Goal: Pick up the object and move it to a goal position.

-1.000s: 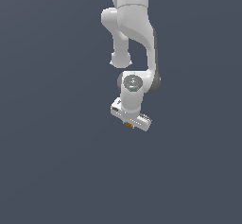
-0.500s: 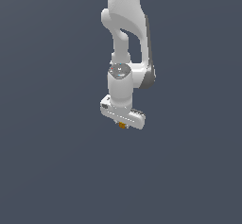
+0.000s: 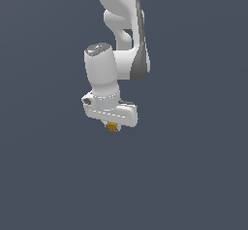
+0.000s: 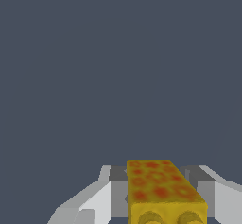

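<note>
The step in hand looks like carrying the cube (image 3: 113, 126) to the goal, which no view shows. Doing it well means moving smoothly, keeping the squeeze steady and the wrist level so the small piece cannot slip or twist out. The gripper (image 3: 113, 125) is clamped on the cube, its fingers (image 4: 213, 194) pressing both sides. The cube hangs just under the hand, clear of any surface.

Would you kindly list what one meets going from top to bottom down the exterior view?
Robot arm → gripper body → small yellow-orange object held beneath it → bare grey background.
</note>
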Robot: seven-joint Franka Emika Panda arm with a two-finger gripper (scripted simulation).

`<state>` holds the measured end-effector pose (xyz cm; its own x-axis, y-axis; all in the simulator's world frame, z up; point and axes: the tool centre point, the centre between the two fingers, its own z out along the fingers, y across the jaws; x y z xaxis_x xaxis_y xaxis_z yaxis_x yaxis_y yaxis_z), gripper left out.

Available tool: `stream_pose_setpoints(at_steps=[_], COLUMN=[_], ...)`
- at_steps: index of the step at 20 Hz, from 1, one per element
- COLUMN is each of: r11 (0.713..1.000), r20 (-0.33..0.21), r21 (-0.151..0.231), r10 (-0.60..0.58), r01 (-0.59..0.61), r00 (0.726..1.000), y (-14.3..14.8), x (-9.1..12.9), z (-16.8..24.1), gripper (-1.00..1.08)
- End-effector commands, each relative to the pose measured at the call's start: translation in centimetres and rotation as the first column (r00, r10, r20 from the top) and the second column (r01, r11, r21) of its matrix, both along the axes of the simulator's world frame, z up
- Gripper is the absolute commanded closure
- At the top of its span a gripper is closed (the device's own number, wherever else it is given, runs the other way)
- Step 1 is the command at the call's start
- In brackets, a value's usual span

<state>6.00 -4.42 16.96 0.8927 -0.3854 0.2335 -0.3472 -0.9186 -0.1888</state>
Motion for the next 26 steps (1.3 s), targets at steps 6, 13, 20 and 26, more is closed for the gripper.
stream_pose_setpoints(at_steps=[6, 13, 20, 26], r11=[0.998, 0.992, 0.981, 0.967], r20=[0.113, 0.215, 0.323, 0.419], r21=[0.023, 0.041, 0.054, 0.060], r10=[0.059, 0.109, 0.159, 0.199], r01=[-0.062, -0.121, -0.186, -0.246], r00=[0.992, 0.971, 0.933, 0.886], y=[-3.4, -6.5, -9.9, -13.2], x=[2.2, 3.8, 5.1, 6.0], z=[5.9, 11.4, 17.3, 22.8], gripper=[1.08, 1.08, 1.08, 1.08])
